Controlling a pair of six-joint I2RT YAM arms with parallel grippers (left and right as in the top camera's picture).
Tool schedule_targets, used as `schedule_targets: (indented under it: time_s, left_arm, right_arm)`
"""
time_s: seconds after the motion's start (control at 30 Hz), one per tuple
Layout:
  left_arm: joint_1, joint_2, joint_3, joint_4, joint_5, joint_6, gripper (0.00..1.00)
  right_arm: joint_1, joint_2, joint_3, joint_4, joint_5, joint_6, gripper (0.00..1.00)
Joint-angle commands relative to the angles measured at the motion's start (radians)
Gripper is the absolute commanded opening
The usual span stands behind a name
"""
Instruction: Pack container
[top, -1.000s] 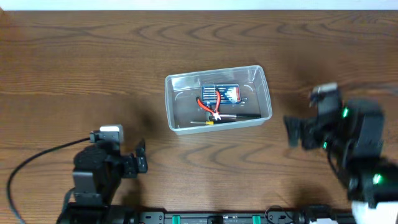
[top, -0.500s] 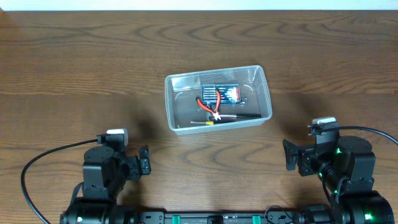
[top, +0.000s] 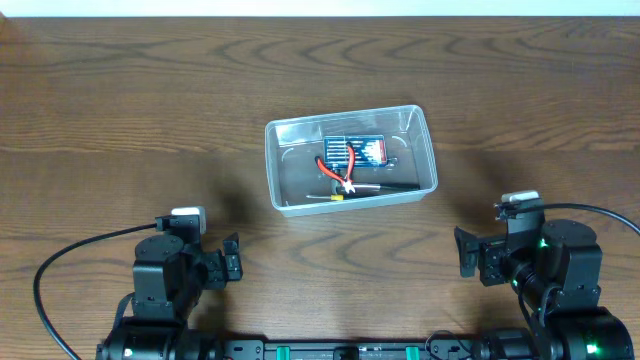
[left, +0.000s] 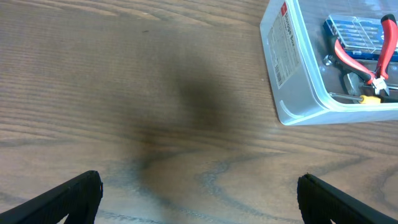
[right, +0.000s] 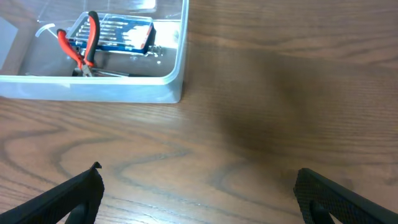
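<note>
The wooden table (top: 100, 100) is carrying the clear container (top: 272, 170) at its middle, and I'm thinking any fresh reach in could shove that light bin askew. Both arms are crouching low at the near edge, well apart from it, with the left gripper (top: 230, 255) and right gripper (top: 465, 252) gaping wide and holding nothing. The red pliers (top: 342, 165), blue bit case (top: 365, 150) and screwdriver (top: 375, 187) are lying inside.

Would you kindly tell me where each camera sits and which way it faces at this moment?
Overhead: fixed above the table, looking straight down; the container sits mid-frame, left gripper and right gripper with their arms along the bottom edge.
Left wrist: low over the wood, facing forward; container's left end upper right; own open fingers in the bottom corners.
Right wrist: low, facing forward; container's right end upper left; own open fingers likewise.
Shared: both wrist views show the red-handled pliers over the blue bit case inside.
</note>
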Motion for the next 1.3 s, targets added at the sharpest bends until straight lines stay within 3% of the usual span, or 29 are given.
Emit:
schedule_targets:
  time_s: [0.0,0.3,0.53,0.8,1.03,1.27]
  left_arm:
    - [-0.001,0.001,0.007,0.001,0.01,-0.005,0.99]
    - [-0.001,0.001,0.007,0.001,0.01,-0.005,0.98]
    - [-0.001,0.001,0.007,0.001,0.01,-0.006,0.98]
    - [-0.001,0.001,0.007,0.001,0.01,-0.005,0.98]
    - [-0.001,0.001,0.007,0.001,0.01,-0.005,0.98]
    - [-0.001,0.001,0.007,0.001,0.01,-0.005,0.98]
  right_arm:
    - [0.008,-0.026,-0.005,-0.014,0.061,-0.033,0.99]
    - [0.0,-0.364,-0.151,0.056,0.06,-0.095,0.99]
    - [0.002,-0.525,-0.416,0.446,0.02,-0.1,0.99]
    - [0.034,-0.551,-0.674,0.879,0.038,-0.298,0.99]
    - [0.039,-0.551,-0.717,0.871,0.111,-0.261,0.99]
    - [0.036,-0.551,-0.717,0.873,0.116,-0.107,0.99]
